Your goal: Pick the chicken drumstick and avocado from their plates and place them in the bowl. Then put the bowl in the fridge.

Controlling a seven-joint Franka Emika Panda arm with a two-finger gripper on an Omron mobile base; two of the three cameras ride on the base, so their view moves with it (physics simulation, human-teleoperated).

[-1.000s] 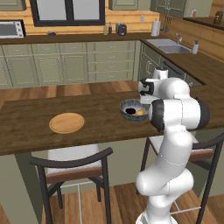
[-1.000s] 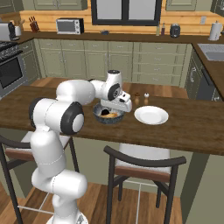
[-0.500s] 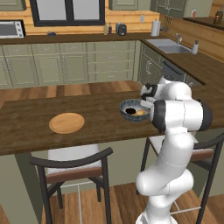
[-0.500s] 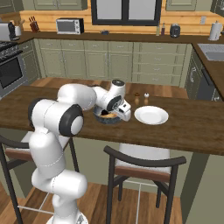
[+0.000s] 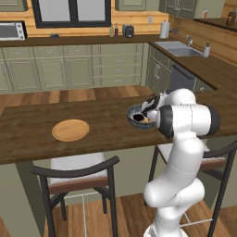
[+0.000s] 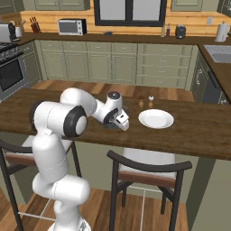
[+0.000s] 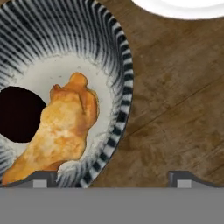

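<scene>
The bowl (image 7: pixel 109 65) stands on the wooden counter, striped dark and pale inside. In it lie the golden-brown chicken drumstick (image 7: pixel 61 131) and, beside it, the black avocado (image 7: pixel 19 113). My gripper (image 7: pixel 113 179) is open just over the bowl's near rim, one fingertip (image 7: pixel 43 178) above the inside and the other above the bare wood. In the left base view the bowl (image 5: pixel 134 111) sits right in front of my lowered gripper (image 5: pixel 150 109). From the right my gripper (image 6: pixel 122 125) hides most of the bowl. Both plates are bare: tan (image 5: pixel 70 130) and white (image 6: pixel 155 118). The fridge is out of view.
Two small shakers (image 6: pixel 141 102) stand behind the white plate (image 7: pixel 183 6). Two dark chairs (image 5: pixel 78 171) are tucked under the counter's near edge. A sink (image 5: pixel 178 48) and green cabinets line the far walls.
My hand has dropped from above the bowl and tilted down to its rim. The jaws have stayed open, and the food lies in the bowl as before.
</scene>
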